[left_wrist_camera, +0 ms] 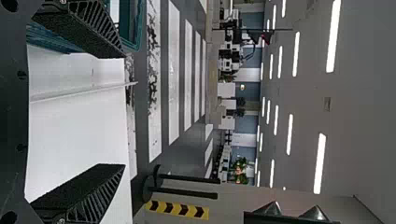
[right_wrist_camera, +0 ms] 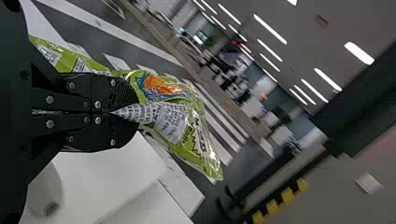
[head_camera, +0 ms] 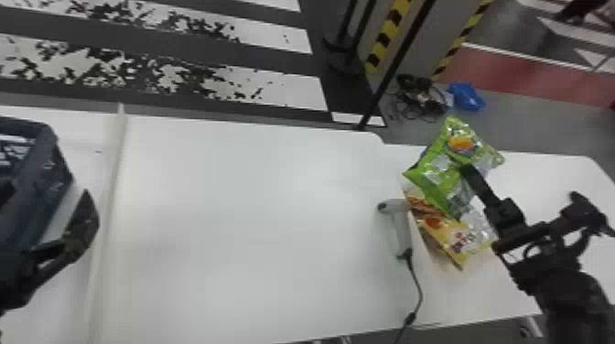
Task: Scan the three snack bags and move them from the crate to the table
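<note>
Scuffed white stripes [head_camera: 293,89] run over dark floor [head_camera: 274,60], upper left of the head view. Upper right's got black poles [head_camera: 397,64], yellow-and-black tape [head_camera: 392,27] and a cable tangle [head_camera: 418,94] right beside some blue thing [head_camera: 466,97], can't tell what. Left wrist view: strip lights [left_wrist_camera: 333,37] on the ceiling [left_wrist_camera: 359,102].

A pinched green bag [head_camera: 437,176] hangs above a yellow bag [head_camera: 450,235] on the table [head_camera: 247,219].
</note>
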Robot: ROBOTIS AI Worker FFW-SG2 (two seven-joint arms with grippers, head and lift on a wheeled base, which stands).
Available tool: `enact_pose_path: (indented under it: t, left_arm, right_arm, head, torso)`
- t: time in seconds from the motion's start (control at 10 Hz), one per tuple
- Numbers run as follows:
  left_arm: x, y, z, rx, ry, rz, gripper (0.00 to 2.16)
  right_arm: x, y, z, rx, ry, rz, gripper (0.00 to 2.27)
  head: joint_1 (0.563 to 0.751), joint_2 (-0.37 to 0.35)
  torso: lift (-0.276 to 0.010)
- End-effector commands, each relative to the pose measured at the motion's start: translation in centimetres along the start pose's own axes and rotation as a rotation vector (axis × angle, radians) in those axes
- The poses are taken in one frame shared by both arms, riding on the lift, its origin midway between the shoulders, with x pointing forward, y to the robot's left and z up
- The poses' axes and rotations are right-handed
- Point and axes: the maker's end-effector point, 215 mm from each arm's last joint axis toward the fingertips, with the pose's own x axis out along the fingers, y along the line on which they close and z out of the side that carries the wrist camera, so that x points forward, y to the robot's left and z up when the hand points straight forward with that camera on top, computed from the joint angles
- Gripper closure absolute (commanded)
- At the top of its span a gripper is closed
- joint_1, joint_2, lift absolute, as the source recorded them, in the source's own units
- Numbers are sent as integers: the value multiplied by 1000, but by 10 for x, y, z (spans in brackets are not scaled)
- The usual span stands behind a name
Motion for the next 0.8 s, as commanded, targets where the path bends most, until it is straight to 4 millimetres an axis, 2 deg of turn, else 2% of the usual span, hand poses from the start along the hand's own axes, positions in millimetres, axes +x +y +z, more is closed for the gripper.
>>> enact_pose_path:
  t: [0.0, 0.1, 0.2, 0.3, 0.4, 0.6, 0.7]
  left_arm:
    - [0, -3, -1, 4, 3, -13, 29]
    - [0, -5, -2, 4, 4, -18, 29]
    - [1, -9, -6, 3, 11, -26, 29]
    - [1, -11, -7, 2, 10, -32, 29]
    - [0, -15, -5, 3, -3, -39, 29]
    - [0, -18, -2, 4, -16, -48, 29]
    - [-1, -19, 0, 5, -23, -52, 29]
  right_arm:
    - [-4, -63, 78, -68, -254, -205, 2165]
    - [-8, -98, 106, -101, -336, -352, 2165]
    - [-4, -118, 117, -113, -369, -477, 2162]
    - [0, -130, 120, -140, -362, -572, 2148]
    - [9, -133, 112, -197, -327, -625, 2142]
    - [10, -136, 106, -340, -312, -734, 2081]
    - [5, -148, 101, -366, -288, -817, 2078]
  head:
    - [695, -350]
    - [695, -350]
    - [695, -350]
    - [695, -350]
    - [695, -350]
    - [695, -350]
    - [695, -350]
  torso:
    - [-62]
    - [-62]
    - [-62]
    - [-62]
    - [-62]
    - [-62]
    - [-62]
